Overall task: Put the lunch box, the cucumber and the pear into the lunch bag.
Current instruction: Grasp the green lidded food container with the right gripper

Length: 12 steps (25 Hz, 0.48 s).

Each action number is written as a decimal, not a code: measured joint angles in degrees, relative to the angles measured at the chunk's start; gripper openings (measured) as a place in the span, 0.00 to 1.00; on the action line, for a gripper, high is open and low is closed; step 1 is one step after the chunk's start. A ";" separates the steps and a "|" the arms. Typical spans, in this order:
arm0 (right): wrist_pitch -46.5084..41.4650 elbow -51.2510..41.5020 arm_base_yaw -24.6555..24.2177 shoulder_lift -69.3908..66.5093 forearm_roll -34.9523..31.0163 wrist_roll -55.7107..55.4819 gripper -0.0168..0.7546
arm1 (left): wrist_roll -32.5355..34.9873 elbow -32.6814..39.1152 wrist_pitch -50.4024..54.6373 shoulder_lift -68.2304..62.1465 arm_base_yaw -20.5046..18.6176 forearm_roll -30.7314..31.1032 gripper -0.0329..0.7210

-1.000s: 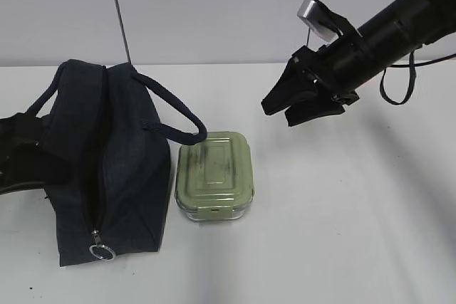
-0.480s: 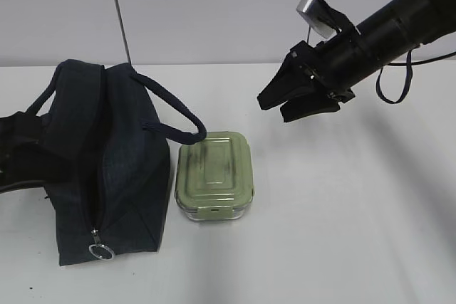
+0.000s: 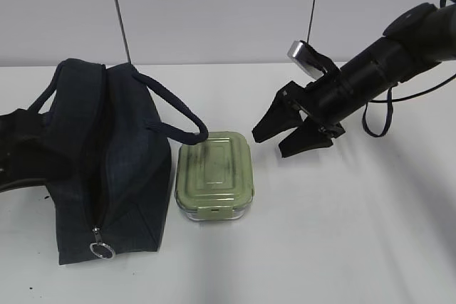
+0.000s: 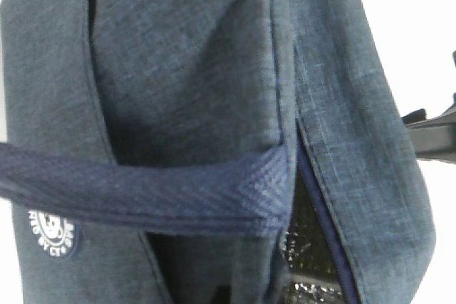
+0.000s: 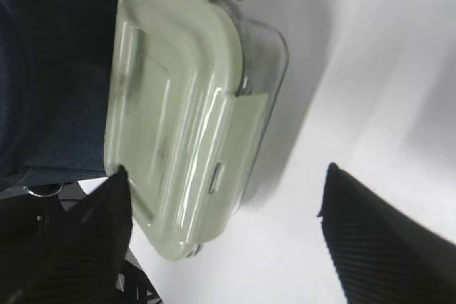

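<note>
Currently, the lunch bag (image 3: 107, 169) stands on the white table (image 3: 342, 233) at the left of the exterior view, its long side running toward the camera. The zipper is mostly drawn, with the silver ring pull (image 3: 101, 250) hanging at the near end. One padded handle (image 3: 174, 108) arches over toward the lunch box (image 3: 214, 174), which sits flat on the table just beside the bag's right wall. The box has a sage-green ridged lid (image 5: 171, 105) seated on a clear base (image 5: 267, 55); what is in the box cannot be seen.

In the left wrist view, a gap in the bag's seam exposes silver foil lining (image 4: 306, 247); no contents can be made out through it. A round white badge (image 4: 51, 231) on the bag's wall carries printed characters too small and curved to read.

The left gripper is pressed against the bag's far-left side in the exterior view and its fingers are hidden by fabric; they are closed together, and whether they hold cloth cannot be told. The right gripper (image 3: 286, 135) hangs in the air to the right of the lunch box, fingers (image 5: 370, 240) spread wide apart, holding nothing. In the right wrist view the box lies between the two finger tips, untouched.
</note>
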State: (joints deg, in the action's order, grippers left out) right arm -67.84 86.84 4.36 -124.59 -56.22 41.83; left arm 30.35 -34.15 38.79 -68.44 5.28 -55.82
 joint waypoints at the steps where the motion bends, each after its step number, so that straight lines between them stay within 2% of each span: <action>1: 0.00 0.00 0.00 -0.94 -0.69 0.23 0.85 | 0.00 0.00 0.00 0.00 0.00 -0.22 0.02; 12: 0.00 0.00 0.87 -6.56 -5.69 3.89 0.83 | 0.00 0.00 -0.17 0.00 0.00 -0.75 0.02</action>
State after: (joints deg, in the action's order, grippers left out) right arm -67.84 86.84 5.22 -131.15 -61.91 45.72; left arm 30.35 -34.15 38.62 -68.44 5.28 -56.58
